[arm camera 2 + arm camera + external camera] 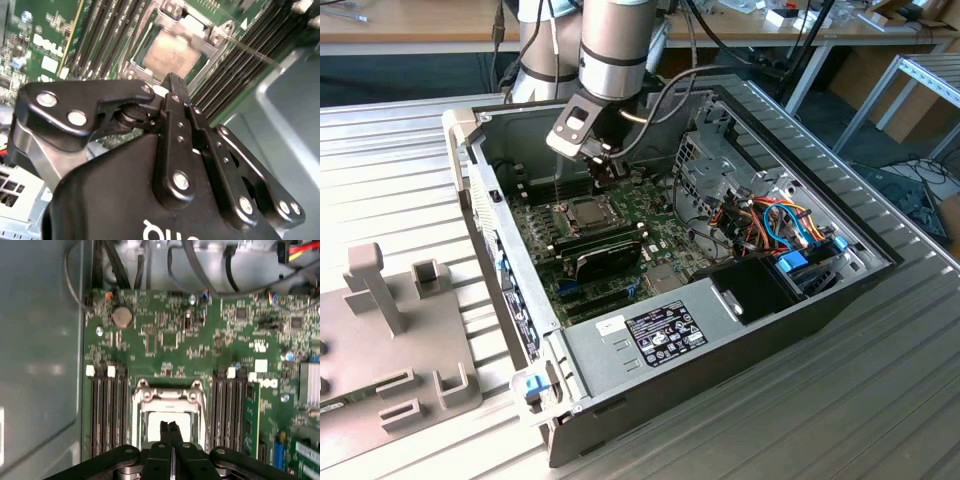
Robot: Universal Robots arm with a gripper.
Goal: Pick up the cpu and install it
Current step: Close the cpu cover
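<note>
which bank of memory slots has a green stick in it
The bank across the cpu from the grey case wall: a green stick stands in its outer slot. The bank beside the wall has only empty black slots.

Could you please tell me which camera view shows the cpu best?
The first wrist view: it faces the cpu squarely, fingers overlapping its edge. The exterior view shows it small; the second wrist view, obliquely.

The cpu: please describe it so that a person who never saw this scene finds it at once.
Look into the open computer case at the green motherboard. Between two banks of long black memory slots sits a silver frame. The cpu is the small flat pale-grey square inside that frame, the one plain metal face there.
</note>
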